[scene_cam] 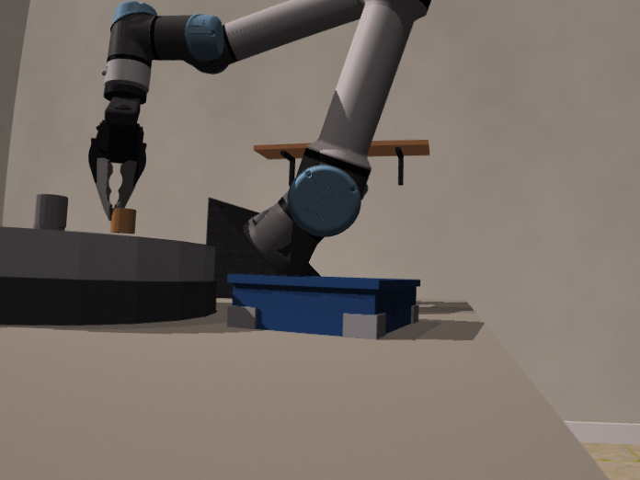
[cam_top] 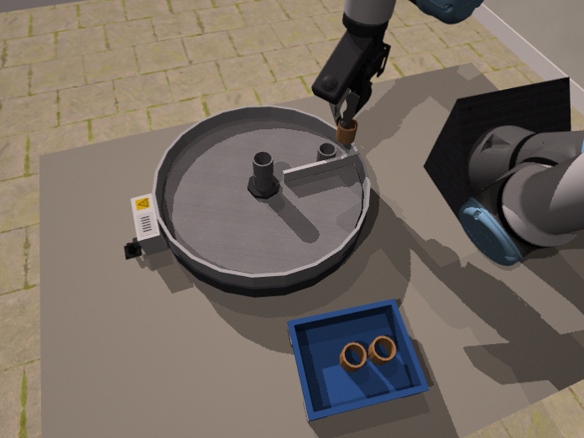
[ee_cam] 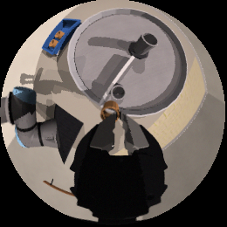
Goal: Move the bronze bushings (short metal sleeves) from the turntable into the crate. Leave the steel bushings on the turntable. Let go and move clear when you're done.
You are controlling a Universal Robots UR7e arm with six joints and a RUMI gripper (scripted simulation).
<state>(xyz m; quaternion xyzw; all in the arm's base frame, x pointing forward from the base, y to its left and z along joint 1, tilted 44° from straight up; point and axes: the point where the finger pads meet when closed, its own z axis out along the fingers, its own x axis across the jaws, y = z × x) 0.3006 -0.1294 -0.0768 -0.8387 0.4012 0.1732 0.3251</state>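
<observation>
- Tan surface (cam_top: 94, 330) (scene_cam: 258, 403), paved floor beyond its far edge
- Pincer (cam_top: 342, 121) (scene_cam: 114, 211) (ee_cam: 118, 112) clamped on the wall of an orange-brown, open-ended bronze bushing (cam_top: 346, 133) (scene_cam: 123, 221) (ee_cam: 109, 111), raised above the turntable's (cam_top: 254, 281) (scene_cam: 108, 257) (ee_cam: 73, 65) far right rim
- Two matching bushings (cam_top: 367, 353) (ee_cam: 56, 39) inside the near blue crate (cam_top: 298, 367) (scene_cam: 310, 304) (ee_cam: 65, 24)

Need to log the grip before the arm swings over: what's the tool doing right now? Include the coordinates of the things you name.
Tool (cam_top: 344, 123) (scene_cam: 114, 212) (ee_cam: 118, 112): closed, pinching one bronze bushing (cam_top: 346, 133) (scene_cam: 123, 221) (ee_cam: 109, 112) by its wall.

The round grey turntable (cam_top: 211, 235) (scene_cam: 103, 256) (ee_cam: 89, 87) is showing a matt, brushed-metal surface, the rectangular blue crate (cam_top: 298, 367) (scene_cam: 310, 304) (ee_cam: 49, 51) is looking like smooth plastic, and the short cylindrical bronze bushing (cam_top: 346, 134) (scene_cam: 123, 221) (ee_cam: 105, 112) is presenting a dull metallic finish.
</observation>
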